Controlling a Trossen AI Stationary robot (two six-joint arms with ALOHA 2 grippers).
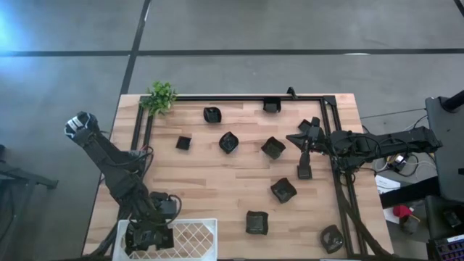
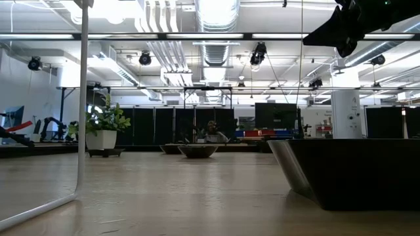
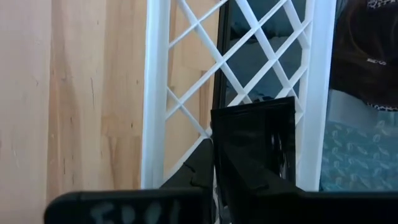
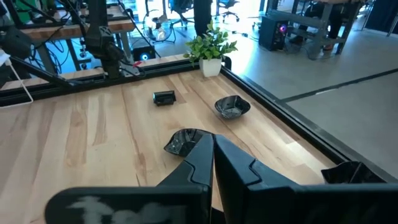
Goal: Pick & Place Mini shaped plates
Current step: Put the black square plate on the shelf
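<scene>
Placing step, by the look of it: at lower left of the high view, left hand [image 1: 150, 235] over white lattice basket [image 1: 196, 230], narrow on glossy black square plate [image 3: 258, 146]; next, opening to drop it; right hand [image 1: 304, 172] pinched empty at centre-right of wooden bench [image 1: 217, 188].

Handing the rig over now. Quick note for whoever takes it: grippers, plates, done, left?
Left gripper: over the white lattice basket at the near left table edge, a square black plate between its fingers; the grip cannot be judged.
Right gripper: shut, empty, hanging above the right side of the table.
Plates: at least nine lie loose on the table, e.g..
Done: one plate brought to the basket, not clearly released.
Left: finish this drop, then move the loose plates.
</scene>
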